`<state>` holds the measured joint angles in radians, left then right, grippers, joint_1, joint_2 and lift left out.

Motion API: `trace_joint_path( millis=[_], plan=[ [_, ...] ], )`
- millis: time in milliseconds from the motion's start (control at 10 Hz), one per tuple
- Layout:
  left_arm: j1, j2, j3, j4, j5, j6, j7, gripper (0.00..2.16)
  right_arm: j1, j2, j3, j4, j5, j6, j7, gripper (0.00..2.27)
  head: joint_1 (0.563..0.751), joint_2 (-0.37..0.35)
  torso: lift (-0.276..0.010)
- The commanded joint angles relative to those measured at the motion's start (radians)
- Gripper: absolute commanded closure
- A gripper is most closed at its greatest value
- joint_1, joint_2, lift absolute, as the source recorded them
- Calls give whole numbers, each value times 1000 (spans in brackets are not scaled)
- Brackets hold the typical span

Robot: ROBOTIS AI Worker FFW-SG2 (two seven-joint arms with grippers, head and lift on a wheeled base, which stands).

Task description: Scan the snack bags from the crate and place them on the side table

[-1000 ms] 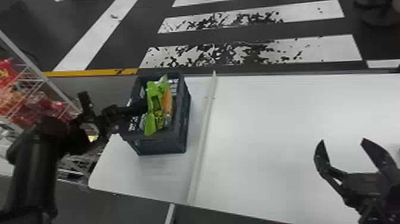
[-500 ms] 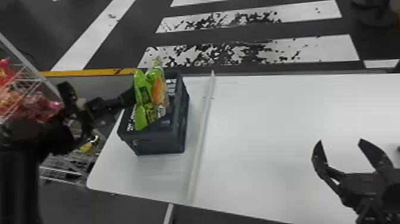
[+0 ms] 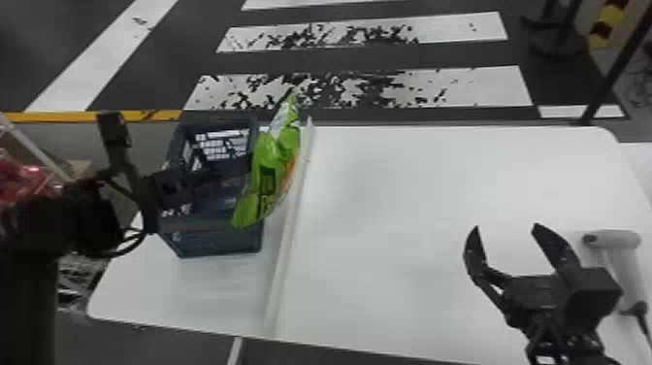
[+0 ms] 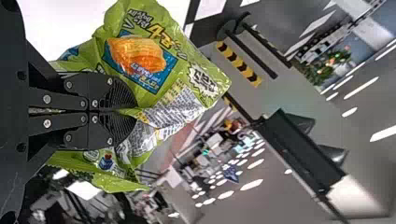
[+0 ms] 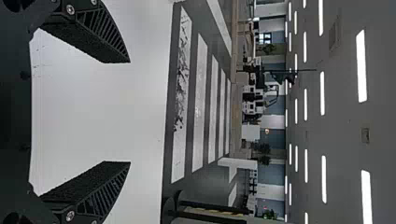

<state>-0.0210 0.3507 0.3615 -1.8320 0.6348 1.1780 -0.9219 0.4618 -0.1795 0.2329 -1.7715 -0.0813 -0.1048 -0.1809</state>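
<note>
In the head view my left gripper is over the dark blue crate, holding a green snack bag above the crate's right side. The left wrist view has the gripper shut on the crumpled middle of the green bag, printed panels facing the camera. My right gripper stands open over the right part of the white table, nothing between its fingers; the right wrist view shows this gripper with its fingers wide apart. A grey-white handheld scanner lies beside it on the right.
A raised white strip runs across the table just right of the crate. Red packages sit on a wire rack at the far left. A dark post rises behind the table's back right corner.
The left gripper has carried the green bag rightward, from over the crate's middle to its right edge by the strip. The head view has shifted, and the scanner is now in sight.
</note>
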Motion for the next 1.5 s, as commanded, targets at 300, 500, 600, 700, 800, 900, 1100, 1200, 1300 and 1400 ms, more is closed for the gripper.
trace_joint_path(
  millis=[300, 500, 600, 700, 800, 900, 1100, 1200, 1300, 1400],
  plan=[
    [-16, -118, -394, -47, -431, -194, 35, 2135, 17, -1, -14, -23, -2, 0, -5, 107, 695, -28, -50],
    [-31, -185, -547, 43, -578, -323, 97, 2135, 21, -1, -14, -32, -2, 0, -20, 110, 695, -95, -50],
    [-46, -193, -625, 88, -589, -347, 146, 2138, 28, -1, -17, -37, -2, 0, -26, 110, 695, -136, -50],
    [-50, -208, -693, 125, -626, -390, 201, 2138, 32, -1, -23, -42, -2, 0, -31, 110, 695, -175, -50],
    [-51, -231, -733, 171, -638, -415, 235, 2135, 37, -1, -26, -45, -2, 0, -34, 110, 695, -195, -50],
    [-51, -240, -768, 209, -646, -458, 273, 1902, 38, -1, -27, -46, -2, 0, -43, 110, 695, -231, -50],
    [-34, -243, -783, 231, -638, -510, 327, -2, 38, -1, -29, -46, -6, 0, -43, 110, 695, -282, -50],
    [-23, -243, -774, 226, -635, -525, 339, -2, 38, -1, -29, -46, -6, -3, -43, 110, 695, -287, -50],
    [-2, -242, -747, 218, -630, -547, 344, 26, 38, 0, -29, -46, -8, -6, -45, 110, 695, -290, -50],
    [12, -237, -727, 207, -619, -553, 354, 33, 38, 0, -29, -46, -8, -6, -45, 110, 695, -286, -50]
  ],
)
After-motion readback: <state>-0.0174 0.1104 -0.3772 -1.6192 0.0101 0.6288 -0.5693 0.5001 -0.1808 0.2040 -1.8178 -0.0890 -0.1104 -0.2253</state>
